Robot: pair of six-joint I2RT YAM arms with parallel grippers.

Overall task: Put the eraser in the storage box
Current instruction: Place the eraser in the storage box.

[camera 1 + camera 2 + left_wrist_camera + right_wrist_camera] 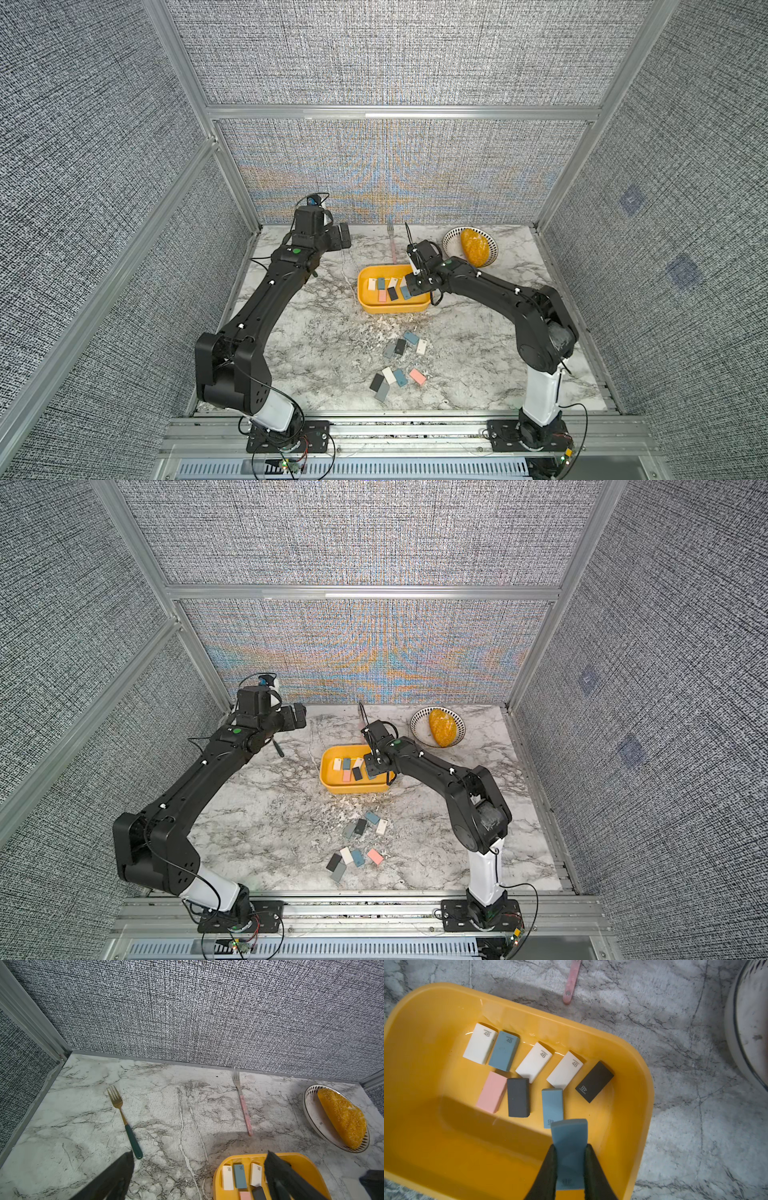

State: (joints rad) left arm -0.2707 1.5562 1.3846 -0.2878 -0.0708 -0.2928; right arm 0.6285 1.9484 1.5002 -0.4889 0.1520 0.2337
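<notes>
Just right of centre in both top views, my right gripper [409,289] hangs over the right-hand end of the storage box [390,308], inside the line of its rim. Those jaws are closed on a blue eraser [569,1136], pinching it across its narrow width. My wrist view shows the two black fingers flat against its long sides.

The eraser's long axis runs straight out along my fingers, away from the wrist. Its free end points over the yellow floor towards the eight stored erasers [533,1061] lying there. That free end overlaps a second blue block [552,1105] in the wrist view, but I cannot tell whether the two touch or the held one is only above it.

What matters for the next move is that the eraser is already over the box. I judge that parting my fingers is all that is left, though the eraser may come to rest partly on that block rather than flat.

At the upper left of the top views, my left gripper [343,237] is well apart from the box. Its jaws are spread as wide as they go and hold nothing, so the right arm is plainly the nearer one.

More loose erasers [399,365] lie on the marble table low in the centre of the frame.
</notes>
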